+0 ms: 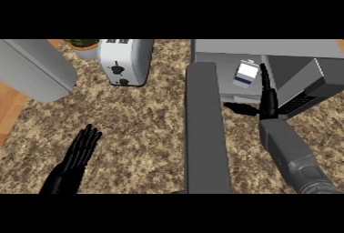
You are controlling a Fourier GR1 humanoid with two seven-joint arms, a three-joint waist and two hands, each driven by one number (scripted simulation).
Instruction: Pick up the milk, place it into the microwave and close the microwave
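We find the milk [246, 74], a white carton with a blue band, tilted inside the microwave [269, 50], in its open cavity. It lies just to the left of the right hand's [267, 93] raised fingers and is not in that hand; we cannot tell whether the two touch. The right hand shows edge-on, fingers straight and pointing up the view, released, with nothing clasped. Its grey forearm [289, 152] runs down to the lower right edge.

The microwave door [205, 132] stands wide open, a long grey slab reaching down from the cavity, to the left of the right hand and forearm. To the right of that hand we note a dark angled panel [316, 86] with a keypad-like patch; what it belongs to we cannot say.

The left hand [84, 145] rests at the lower left on the speckled surface [141, 118], fingers straight, holding nothing, well apart from the milk.

Beyond the left hand, toward the top, stand a toaster [125, 61], a potted plant [83, 44] beside it, and a large grey rounded object [33, 68] at the far left.
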